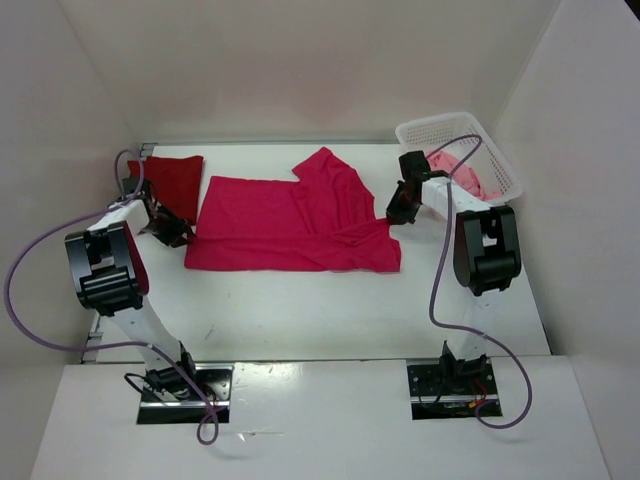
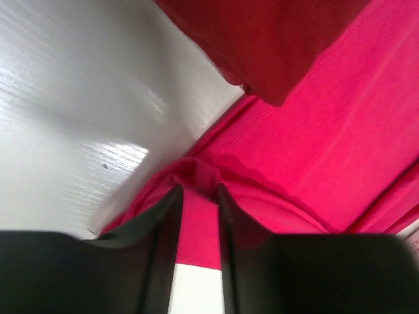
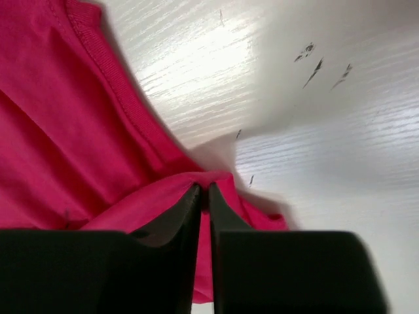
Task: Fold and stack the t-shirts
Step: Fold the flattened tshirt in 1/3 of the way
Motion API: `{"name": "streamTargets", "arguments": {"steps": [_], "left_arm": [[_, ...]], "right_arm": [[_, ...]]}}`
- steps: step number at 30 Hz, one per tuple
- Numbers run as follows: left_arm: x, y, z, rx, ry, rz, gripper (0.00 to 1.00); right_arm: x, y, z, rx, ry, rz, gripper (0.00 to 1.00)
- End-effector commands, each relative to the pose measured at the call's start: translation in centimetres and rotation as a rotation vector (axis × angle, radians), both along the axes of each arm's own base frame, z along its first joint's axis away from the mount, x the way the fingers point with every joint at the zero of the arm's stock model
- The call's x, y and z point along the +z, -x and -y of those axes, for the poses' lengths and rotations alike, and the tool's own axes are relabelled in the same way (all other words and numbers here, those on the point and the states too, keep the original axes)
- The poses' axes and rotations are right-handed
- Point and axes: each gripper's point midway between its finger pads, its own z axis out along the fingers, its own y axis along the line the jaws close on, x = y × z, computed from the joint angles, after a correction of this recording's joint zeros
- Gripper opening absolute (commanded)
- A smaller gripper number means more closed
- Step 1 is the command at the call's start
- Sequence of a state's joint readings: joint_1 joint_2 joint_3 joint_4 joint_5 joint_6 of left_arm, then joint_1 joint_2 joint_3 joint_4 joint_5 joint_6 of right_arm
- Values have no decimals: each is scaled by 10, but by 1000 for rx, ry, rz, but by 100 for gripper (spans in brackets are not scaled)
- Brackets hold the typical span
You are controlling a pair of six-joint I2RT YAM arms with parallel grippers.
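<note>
The magenta-pink t-shirt [image 1: 290,225] lies partly folded across the middle of the table, one sleeve pointing to the back. At its left hem corner my left gripper [image 1: 178,233] is low, and its jaws stand apart with a bunched fold of the magenta cloth [image 2: 340,131] loose at the tips [image 2: 198,190]. At the right corner my right gripper [image 1: 395,213] has its jaws almost together [image 3: 203,188], pinching a ridge of that same shirt [image 3: 59,131]. The dark red t-shirt [image 1: 170,185] lies folded at the back left, its edge [image 2: 275,39] just beyond my left fingers.
A white lattice basket [image 1: 440,125] stands at the back right and holds the pale pink t-shirt [image 1: 468,172]. White walls enclose the table on the left, back and right. Purple cables trail from both arms.
</note>
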State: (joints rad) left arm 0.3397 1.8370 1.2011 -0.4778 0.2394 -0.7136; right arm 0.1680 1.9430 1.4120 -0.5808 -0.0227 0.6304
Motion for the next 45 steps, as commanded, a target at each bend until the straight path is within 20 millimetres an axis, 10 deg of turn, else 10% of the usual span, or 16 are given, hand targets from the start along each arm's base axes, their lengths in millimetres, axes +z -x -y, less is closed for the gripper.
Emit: {"name": "streamTargets", "arguments": {"steps": [1, 8, 13, 17, 21, 35, 40, 45], "left_arm": [[20, -11, -7, -1, -41, 71, 37], [76, 17, 1, -28, -102, 197, 50], [29, 74, 19, -11, 24, 88, 44], [3, 85, 21, 41, 150, 62, 37], [-5, 89, 14, 81, 174, 42, 40], [-23, 73, 5, 114, 214, 54, 43], [-28, 66, 3, 118, 227, 53, 19], [-27, 61, 0, 117, 224, 60, 0]], "right_arm": [[28, -27, 1, -3, 30, 111, 16], [100, -2, 8, -14, 9, 288, 40], [68, 67, 0, -52, -112, 202, 0], [33, 107, 2, -93, -142, 111, 2], [7, 131, 5, -130, -147, 50, 30], [-34, 128, 11, -178, -106, -14, 40], [-41, 112, 14, -202, -79, -14, 40], [-39, 101, 17, -225, -60, 4, 13]]}}
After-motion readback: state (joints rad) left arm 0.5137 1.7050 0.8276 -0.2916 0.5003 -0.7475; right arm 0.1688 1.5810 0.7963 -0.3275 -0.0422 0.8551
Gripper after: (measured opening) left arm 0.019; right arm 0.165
